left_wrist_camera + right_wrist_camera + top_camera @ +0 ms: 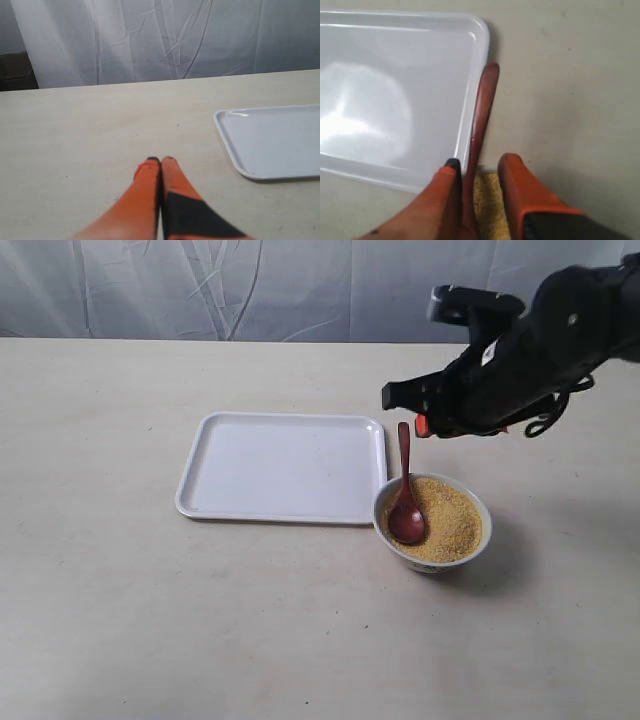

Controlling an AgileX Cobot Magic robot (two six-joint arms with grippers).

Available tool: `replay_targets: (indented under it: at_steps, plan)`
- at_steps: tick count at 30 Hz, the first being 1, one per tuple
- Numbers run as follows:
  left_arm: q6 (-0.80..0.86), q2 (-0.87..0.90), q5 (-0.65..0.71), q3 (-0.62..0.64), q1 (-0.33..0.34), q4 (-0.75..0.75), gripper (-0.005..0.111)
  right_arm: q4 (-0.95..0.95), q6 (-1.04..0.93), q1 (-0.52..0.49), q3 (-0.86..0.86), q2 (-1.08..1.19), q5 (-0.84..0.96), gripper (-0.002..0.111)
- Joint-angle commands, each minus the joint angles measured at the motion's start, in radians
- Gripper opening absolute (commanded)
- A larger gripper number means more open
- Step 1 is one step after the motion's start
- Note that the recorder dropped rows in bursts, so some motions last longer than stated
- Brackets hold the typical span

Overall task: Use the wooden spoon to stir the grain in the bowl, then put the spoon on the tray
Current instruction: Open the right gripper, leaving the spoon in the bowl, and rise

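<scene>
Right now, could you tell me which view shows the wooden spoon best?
The exterior view: the whole wooden spoon shows, head in the grain. The right wrist view shows only its handle; the left wrist none.

A pale beige desk [120, 620], matte and lightly speckled, carries two things. A flat white rectangular tray [282, 467] lies near its middle. A small round white bowl [432, 562] stands at the tray's near right corner, close against the rim; contact cannot be told. The bowl's shadow falls rightward on the desk.
</scene>
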Motion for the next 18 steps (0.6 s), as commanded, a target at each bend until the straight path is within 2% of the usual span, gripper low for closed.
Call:
replay_targets:
  at_steps: [1, 5, 9, 13, 18]
  plan:
    - [-0.001, -0.005, -0.010, 0.005, 0.000, -0.002, 0.000, 0.431, -0.470, -0.171, -0.043, 0.007, 0.123, 0.029]
    - [-0.001, -0.005, -0.010, 0.005, 0.000, -0.002, 0.000, 0.874, -0.906, -0.343, -0.043, 0.095, 0.296, 0.029]
    - [-0.001, -0.005, -0.010, 0.005, 0.000, -0.002, 0.000, 1.139, -1.165, -0.436, -0.043, 0.216, 0.472, 0.029]
    - [-0.001, -0.005, -0.010, 0.005, 0.000, -0.002, 0.000, 1.274, -1.305, -0.464, -0.043, 0.339, 0.529, 0.030]
    - [-0.001, -0.005, -0.010, 0.005, 0.000, -0.002, 0.000, 1.358, -1.400, -0.464, -0.053, 0.447, 0.535, 0.045]
